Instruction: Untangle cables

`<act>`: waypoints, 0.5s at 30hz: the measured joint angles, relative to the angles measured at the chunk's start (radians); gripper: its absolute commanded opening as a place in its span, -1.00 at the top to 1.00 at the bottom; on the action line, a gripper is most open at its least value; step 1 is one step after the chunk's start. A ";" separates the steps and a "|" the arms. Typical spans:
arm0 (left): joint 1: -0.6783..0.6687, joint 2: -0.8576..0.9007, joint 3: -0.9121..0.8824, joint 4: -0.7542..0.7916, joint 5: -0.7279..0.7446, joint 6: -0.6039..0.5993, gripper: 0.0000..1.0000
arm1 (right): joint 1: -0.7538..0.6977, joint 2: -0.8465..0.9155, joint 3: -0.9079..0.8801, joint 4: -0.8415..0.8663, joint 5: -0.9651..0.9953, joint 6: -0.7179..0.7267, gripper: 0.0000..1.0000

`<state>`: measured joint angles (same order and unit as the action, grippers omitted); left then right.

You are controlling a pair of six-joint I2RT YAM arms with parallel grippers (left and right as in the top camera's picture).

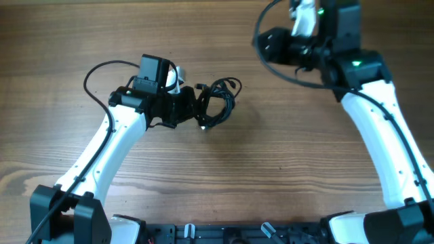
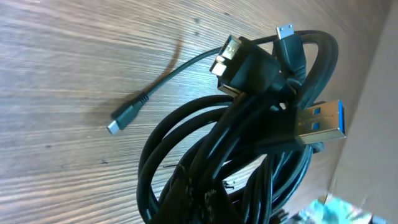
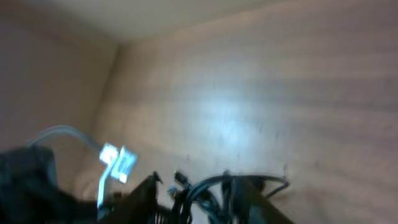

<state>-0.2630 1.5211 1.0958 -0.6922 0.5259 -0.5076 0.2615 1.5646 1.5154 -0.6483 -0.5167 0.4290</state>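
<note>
White and black, the left arm [image 1: 102, 156] stretches from the near left corner toward the middle of the wooden table [image 1: 285, 163]. The left gripper [image 1: 196, 108] is closed on the left edge of the cables [image 1: 218, 102].

The right arm [image 1: 386, 135] rises along the right side and bends to the far edge. The right gripper [image 1: 266, 42] hangs there above the wood, well apart from the cables; its fingers are partly open.

The cables [image 2: 249, 155] are thin black cords, bunched in overlapping loops near the table's centre. A flat USB plug [image 2: 320, 121] with a blue insert sticks out of the bundle. One thinner cord runs free on the wood and ends in a small plug [image 2: 121, 121]. The right wrist view is blurred and shows the bundle [image 3: 217, 186] only dimly.
</note>
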 measured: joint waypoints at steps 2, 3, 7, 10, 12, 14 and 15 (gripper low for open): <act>0.000 0.000 0.000 0.010 0.016 0.025 0.92 | 0.048 0.003 0.000 -0.045 -0.002 -0.008 0.06; 0.000 0.000 0.000 0.018 0.023 0.033 0.92 | 0.078 0.006 0.000 -0.061 -0.003 -0.008 0.06; 0.000 0.000 0.000 0.036 0.026 0.029 0.92 | 0.161 0.043 0.000 -0.128 -0.001 0.010 0.07; 0.000 0.000 0.000 0.052 0.026 0.010 0.92 | 0.198 0.087 0.000 -0.167 0.014 0.023 0.08; 0.000 0.000 0.000 0.061 0.026 -0.011 0.92 | 0.211 0.107 0.000 -0.167 0.023 0.031 0.09; 0.000 0.000 0.000 0.069 0.026 -0.035 0.92 | 0.224 0.124 0.000 -0.164 0.028 0.042 0.18; 0.000 0.000 0.000 0.071 0.026 -0.046 0.92 | 0.229 0.130 0.000 -0.155 0.029 0.048 0.22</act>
<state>-0.2626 1.5211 1.0958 -0.6212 0.5522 -0.5537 0.4908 1.6951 1.5154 -0.8036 -0.4877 0.4770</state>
